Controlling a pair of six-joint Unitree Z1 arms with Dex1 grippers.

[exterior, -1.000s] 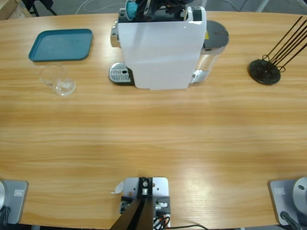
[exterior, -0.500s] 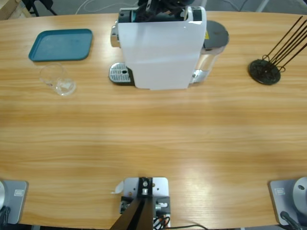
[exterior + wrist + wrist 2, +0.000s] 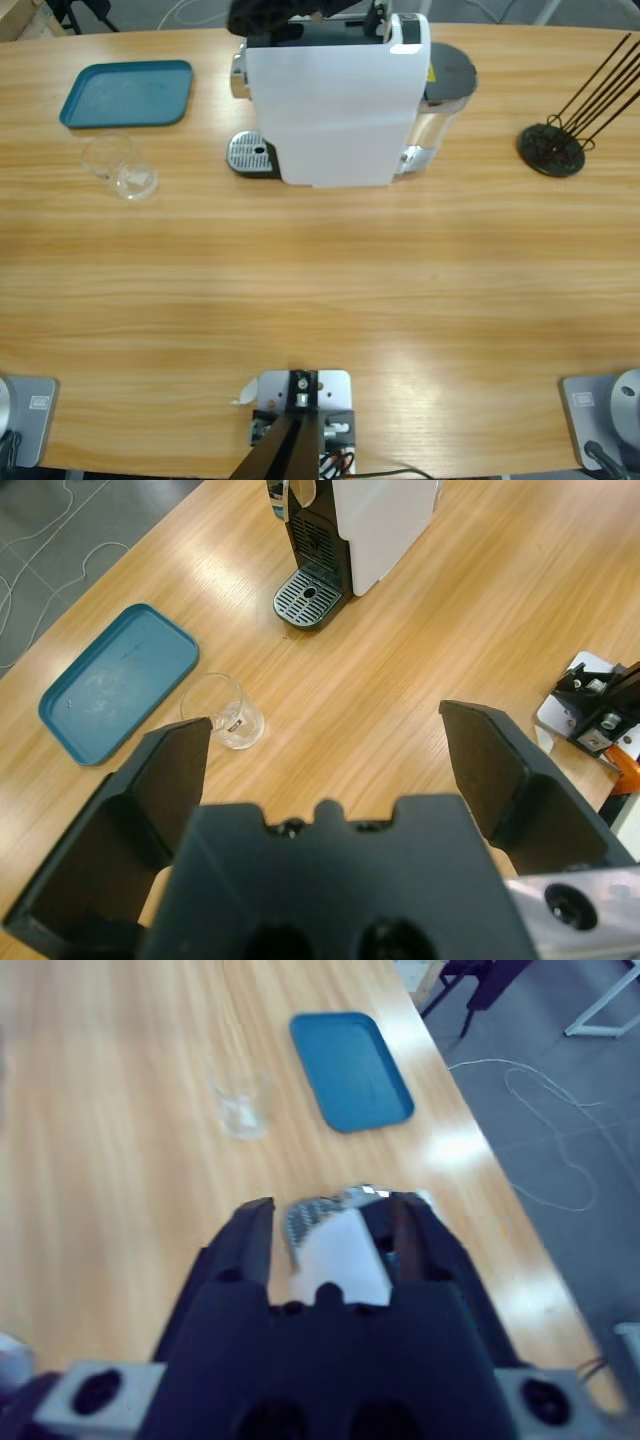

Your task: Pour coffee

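The white coffee machine (image 3: 335, 100) stands at the table's far middle, its metal drip grille (image 3: 250, 155) bare. An empty clear glass (image 3: 118, 167) sits to the left, below the blue tray (image 3: 128, 92). No coffee shows in any view. My right gripper (image 3: 265, 15) hovers over the machine's top left corner. In the right wrist view its jaws (image 3: 330, 1210) stand a little apart above the white machine (image 3: 340, 1250), gripping nothing. My left gripper (image 3: 325, 720) is wide open and high above the table, looking down on the glass (image 3: 225, 712) and machine (image 3: 380, 520).
A black wire rack (image 3: 550, 148) stands at the far right. A grey water tank (image 3: 448, 72) sits on the machine's right side. The tray (image 3: 115, 680) holds nothing. Bare wood stretches across the near half of the table.
The gripper over the machine's top has shifted left. The blue capsule seen at it a second ago no longer shows.
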